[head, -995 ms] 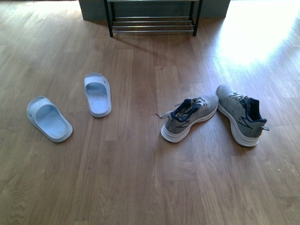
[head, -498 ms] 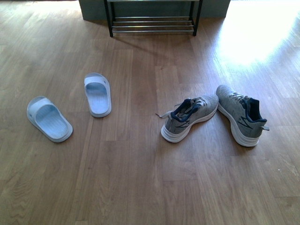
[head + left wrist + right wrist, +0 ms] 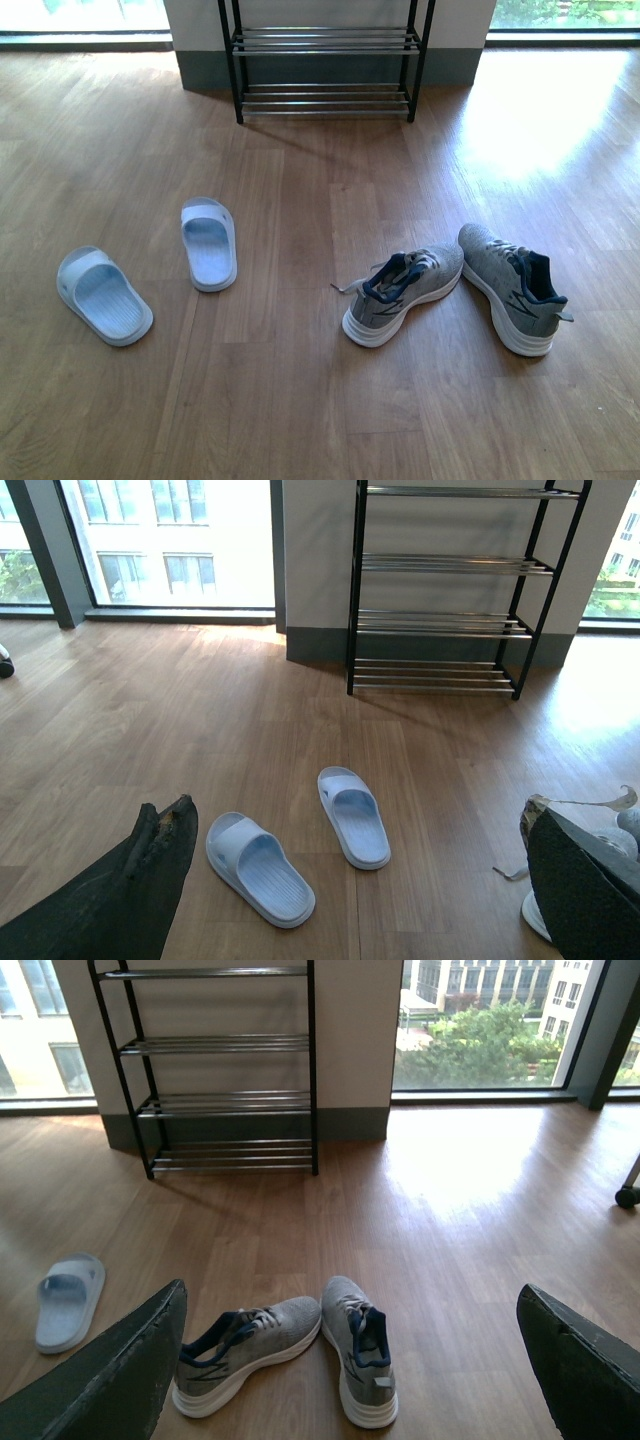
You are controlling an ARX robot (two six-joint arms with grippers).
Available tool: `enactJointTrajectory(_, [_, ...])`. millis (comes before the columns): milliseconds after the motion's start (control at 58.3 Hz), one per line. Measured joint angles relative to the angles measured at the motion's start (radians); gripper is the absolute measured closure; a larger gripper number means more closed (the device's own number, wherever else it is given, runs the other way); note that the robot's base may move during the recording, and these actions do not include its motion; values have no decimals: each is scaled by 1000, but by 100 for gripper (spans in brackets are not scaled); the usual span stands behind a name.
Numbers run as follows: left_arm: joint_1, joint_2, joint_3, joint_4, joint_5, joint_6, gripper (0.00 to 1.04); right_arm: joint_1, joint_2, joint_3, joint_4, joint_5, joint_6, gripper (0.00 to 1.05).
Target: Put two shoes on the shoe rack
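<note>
Front view: two grey knit, white-soled sneakers sit on the plank floor (image 3: 290,400), first sneaker (image 3: 400,292) and second sneaker (image 3: 512,288) with toes close together, well apart from the shoe rack (image 3: 325,42) of black frame and chrome bars. Moulded pale blue slides (image 3: 208,243) lie further left. Left wrist view: my left tool (image 3: 355,815) gapes wide, its pads (image 3: 130,890) rough and black. Right wrist view: my right tool (image 3: 352,1298) is equally wide, empty.

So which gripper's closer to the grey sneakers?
Right. The right gripper points out over the grey sneakers, well below its open fingers. The left gripper points out over the pale blue slides, further from the sneakers.
</note>
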Motion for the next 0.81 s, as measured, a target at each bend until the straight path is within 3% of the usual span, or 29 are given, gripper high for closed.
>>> enactJointTrajectory(807, [0, 0, 0, 0, -3, 0, 9, 0, 0, 0, 0, -3, 0, 9])
